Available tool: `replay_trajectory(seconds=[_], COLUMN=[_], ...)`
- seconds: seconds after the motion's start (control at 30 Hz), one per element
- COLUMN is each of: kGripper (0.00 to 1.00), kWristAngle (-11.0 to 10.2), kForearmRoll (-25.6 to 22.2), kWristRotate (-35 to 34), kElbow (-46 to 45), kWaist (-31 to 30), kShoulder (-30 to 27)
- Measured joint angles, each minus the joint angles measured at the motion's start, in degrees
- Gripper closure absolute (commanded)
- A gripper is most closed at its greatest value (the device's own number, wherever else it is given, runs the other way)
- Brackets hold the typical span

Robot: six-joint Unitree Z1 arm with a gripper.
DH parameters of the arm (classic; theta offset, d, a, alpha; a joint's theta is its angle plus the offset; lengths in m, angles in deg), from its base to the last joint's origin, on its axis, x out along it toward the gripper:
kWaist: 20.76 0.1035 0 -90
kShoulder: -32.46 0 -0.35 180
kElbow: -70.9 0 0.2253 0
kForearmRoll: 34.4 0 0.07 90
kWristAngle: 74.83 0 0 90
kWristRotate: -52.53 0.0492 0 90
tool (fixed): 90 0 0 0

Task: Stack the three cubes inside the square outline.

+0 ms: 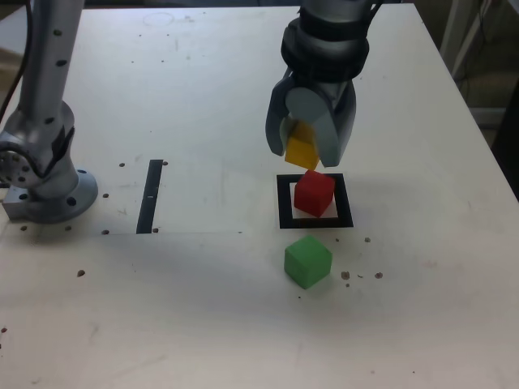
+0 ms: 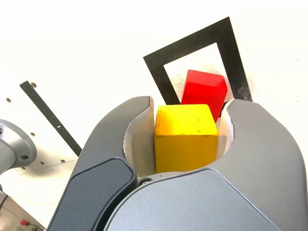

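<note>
Cubes three: yellow cube (image 1: 302, 151) in jaws, red cube (image 1: 313, 193) inside square outline (image 1: 283, 204), green cube (image 1: 307, 261) outside.

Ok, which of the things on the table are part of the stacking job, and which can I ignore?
Part of the job:
- yellow cube, held in the gripper
- red cube, inside the square outline
- green cube, loose on the table

Ignore:
- black strip
- arm base
</note>
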Motion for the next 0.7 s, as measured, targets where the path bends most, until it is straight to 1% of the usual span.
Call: replay_trajectory(seconds=[0.27,0.43,0.7], kGripper=[0.88,0.88,0.87], kWristAngle=[2.3,2.8,2.6], kForearmRoll=[3.4,4.7,6.1], kWristRotate=[0.0,-0.3,-0.5], kElbow=[-2.5,-3.2,-4.2], kWaist=[-1.0,-1.3,-1.3], kShoulder=[0.6,0.6,0.6])
